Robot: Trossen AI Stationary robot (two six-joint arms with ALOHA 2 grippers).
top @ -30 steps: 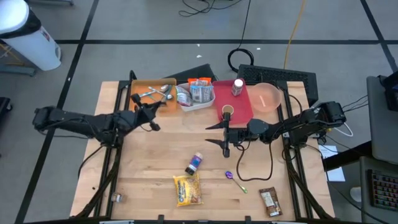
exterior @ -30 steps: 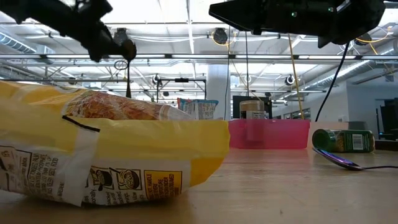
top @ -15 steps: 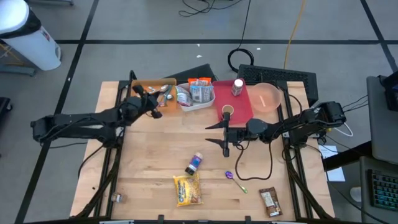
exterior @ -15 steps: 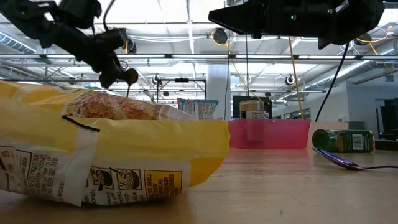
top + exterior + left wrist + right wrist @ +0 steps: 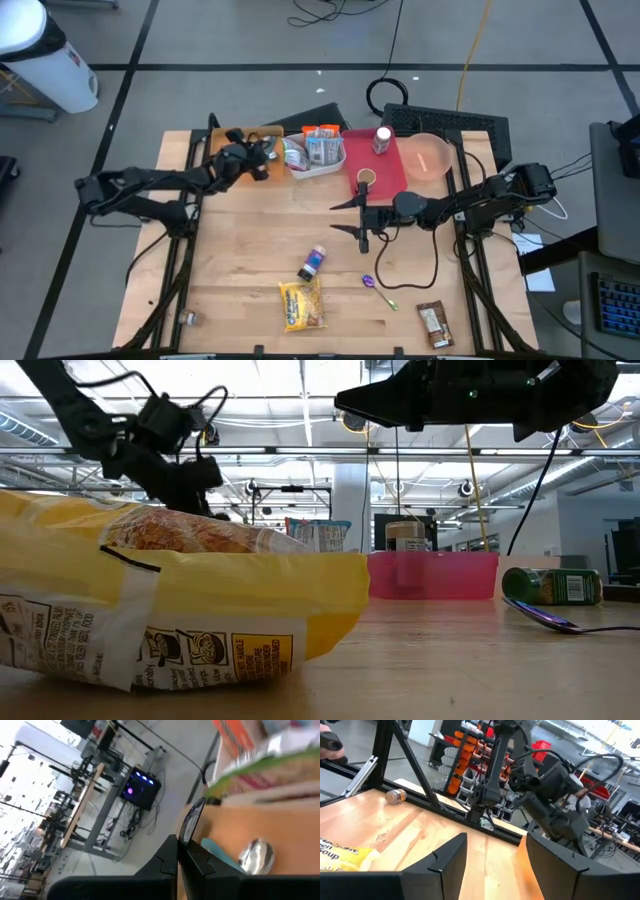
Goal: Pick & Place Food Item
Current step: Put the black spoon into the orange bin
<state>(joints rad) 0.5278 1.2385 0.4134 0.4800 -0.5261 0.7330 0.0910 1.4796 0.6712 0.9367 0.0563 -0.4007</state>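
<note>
item: wooden desk, two-arm station, food pick-and-place.

left gripper: hovering over the orange tray at the far left of the desk, fingers closed on a dark spoon. another spoon is lying just ahead of it in its wrist view.

right gripper: hanging over the middle of the desk, just in front of the red tray, fingers apart and empty.

food items, none in hand: yellow snack bag near the front edge; small bottle just behind it; brown packet at the front right; packets in the white tray at the back.

step in hand: what is being done at this moment, and which food, if any, is meant, cannot be told. to be doing it well, whichever gripper is acting should be lining up before lowering, coming straight down, and closing or opening only once it is in place.

view notes: the high view is giving the full layout and which arm is which. the low view is showing the yellow snack bag close up with its printed label, and a green-labelled jar lying on its side. the right wrist view is showing the gap between the fingers plainly.
</note>
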